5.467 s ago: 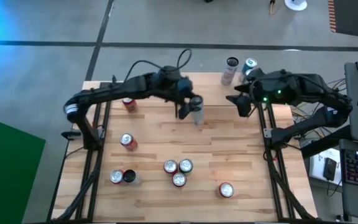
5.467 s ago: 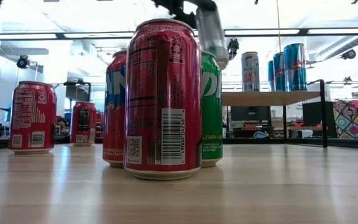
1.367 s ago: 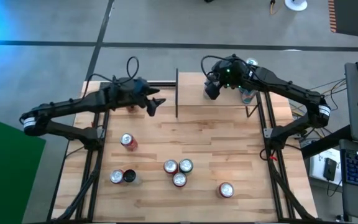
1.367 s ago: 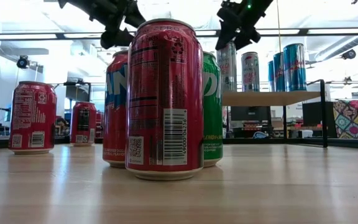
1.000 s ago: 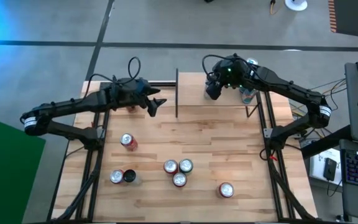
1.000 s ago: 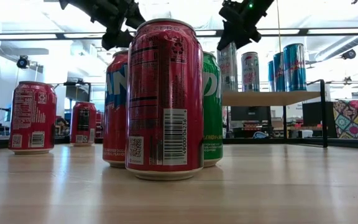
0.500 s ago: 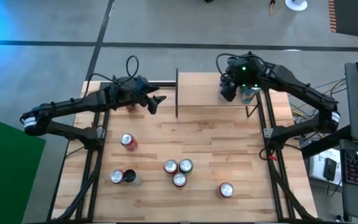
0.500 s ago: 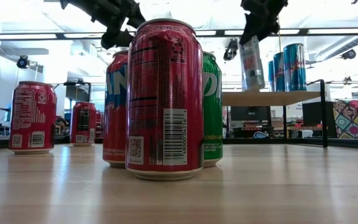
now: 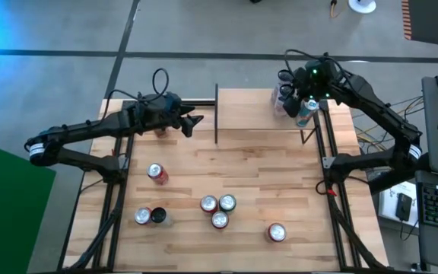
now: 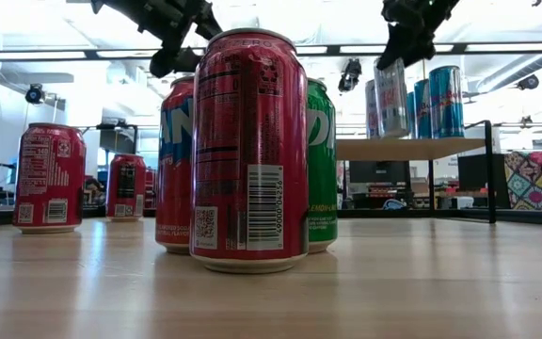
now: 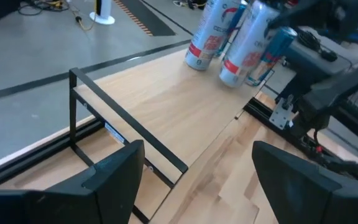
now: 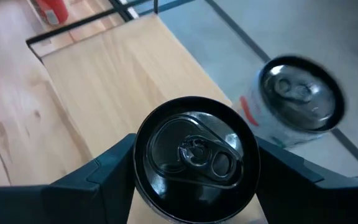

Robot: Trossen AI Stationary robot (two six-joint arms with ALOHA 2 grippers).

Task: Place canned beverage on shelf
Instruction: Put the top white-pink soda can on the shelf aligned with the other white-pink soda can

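One slim silver can (image 12: 196, 155) sits clamped in the right end effector (image 9: 290, 103), hanging tilted just above the far right end of the shelf (image 9: 253, 110), next to four cans already there. Left end effector (image 9: 192, 124) hovers released beside the shelf's left edge, over the counter (image 9: 280, 190).

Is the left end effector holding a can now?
No, the left end effector is open and empty, with only the light-wood shelf beyond it.

Shelf (image 9: 245, 114) at upper center of high view; cans (image 9: 299, 106) on its right end; can cluster (image 9: 217, 209) below on table (image 9: 280, 175).
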